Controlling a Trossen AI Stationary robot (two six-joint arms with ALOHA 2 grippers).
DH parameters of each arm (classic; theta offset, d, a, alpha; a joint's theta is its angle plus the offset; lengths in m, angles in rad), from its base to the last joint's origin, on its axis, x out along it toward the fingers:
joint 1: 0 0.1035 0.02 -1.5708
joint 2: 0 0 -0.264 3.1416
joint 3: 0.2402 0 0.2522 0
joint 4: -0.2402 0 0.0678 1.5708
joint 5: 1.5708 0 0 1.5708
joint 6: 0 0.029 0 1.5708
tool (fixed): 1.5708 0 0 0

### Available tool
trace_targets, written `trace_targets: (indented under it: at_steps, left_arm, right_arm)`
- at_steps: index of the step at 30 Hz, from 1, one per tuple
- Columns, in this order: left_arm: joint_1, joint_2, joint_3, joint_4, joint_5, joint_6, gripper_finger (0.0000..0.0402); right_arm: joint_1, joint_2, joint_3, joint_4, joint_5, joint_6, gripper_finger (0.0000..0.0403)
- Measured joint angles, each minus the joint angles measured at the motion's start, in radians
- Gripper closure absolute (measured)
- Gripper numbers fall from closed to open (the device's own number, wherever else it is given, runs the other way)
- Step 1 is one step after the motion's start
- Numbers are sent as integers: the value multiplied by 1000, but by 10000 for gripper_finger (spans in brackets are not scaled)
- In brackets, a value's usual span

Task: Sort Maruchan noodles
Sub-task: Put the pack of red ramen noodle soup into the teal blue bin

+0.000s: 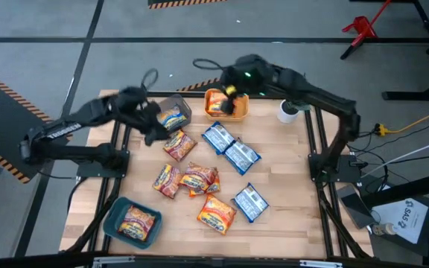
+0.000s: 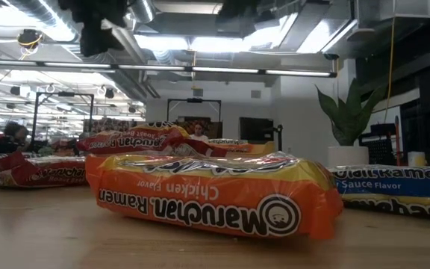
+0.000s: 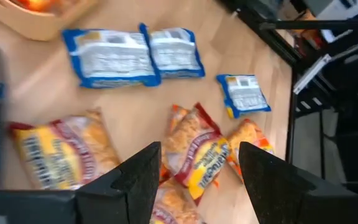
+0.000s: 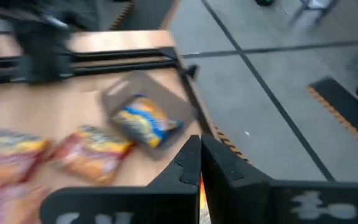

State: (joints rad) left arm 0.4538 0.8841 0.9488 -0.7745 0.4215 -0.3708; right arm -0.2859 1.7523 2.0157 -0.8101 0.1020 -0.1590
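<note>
Maruchan noodle packets lie flat on the wooden table: blue ones (image 1: 229, 147), red ones (image 1: 179, 145) and two orange ones (image 1: 216, 214), one of these close up in the low view (image 2: 215, 194). My left gripper (image 1: 155, 132) hangs open above the red packets by the grey bin (image 1: 179, 104); its fingers (image 3: 138, 180) straddle nothing. My right gripper (image 1: 228, 95) is shut (image 4: 199, 165) and raised over the yellow-orange bin (image 1: 233, 110); I see nothing held in it. One packet (image 4: 143, 122) lies in the grey bin.
A teal bin (image 1: 121, 216) at the near left holds a red packet (image 1: 138, 222). A white pot with a plant stands at the far right. Black frame rails (image 1: 315, 141) run along the table's sides. Bare wood shows at the right and near edges.
</note>
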Motion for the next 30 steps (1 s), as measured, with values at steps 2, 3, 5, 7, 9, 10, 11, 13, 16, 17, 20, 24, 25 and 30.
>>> trace_targets:
  at_steps: [2, 3, 5, 7, 9, 10, 11, 13, 16, 17, 20, 24, 25, 30]
  left_arm:
    - [-89, -37, -103, 118, -53, -77, 192]
    - [-133, -49, -159, 191, -76, -124, 192]
    - [-216, -61, -280, 353, -120, -232, 192]
    - [-286, -70, -391, 525, -144, -339, 192]
    - [-345, -69, -484, 697, -161, -432, 192]
    - [-374, -63, -524, 769, -175, -472, 192]
    - [-402, -51, -559, 846, -190, -507, 192]
    - [-450, -40, -609, 963, -232, -556, 192]
    - [-515, -27, -628, 1063, -300, -577, 192]
    - [-540, -20, -628, 1080, -315, -577, 192]
    - [-615, -4, -628, 1146, -367, -578, 192]
    - [-719, 35, -625, 1188, -457, -586, 192]
    - [-742, 50, -621, 1188, -479, -588, 192]
    - [-834, 162, -561, 1187, -554, -588, 192]
  right_arm:
    - [69, -53, 24, -71, 44, 2, 403]
    - [106, -83, 28, -98, 73, 18, 403]
    - [185, -142, 30, -154, 129, 64, 403]
    - [272, -193, 31, -245, 151, 117, 403]
    - [364, -228, 31, -350, 155, 215, 403]
    - [412, -233, 25, -392, 170, 269, 403]
    - [464, -241, 12, -428, 197, 324, 403]
    - [575, -245, -31, -497, 275, 416, 403]
    - [730, -246, -135, -509, 396, 552, 401]
    - [779, -246, -180, -504, 424, 598, 398]
    - [900, -244, -350, -401, 463, 727, 375]
    - [998, -241, -610, -163, 498, 885, 317]
    - [1009, -241, -676, -78, 513, 913, 300]
    - [1016, -239, -969, 378, 525, 934, 225]
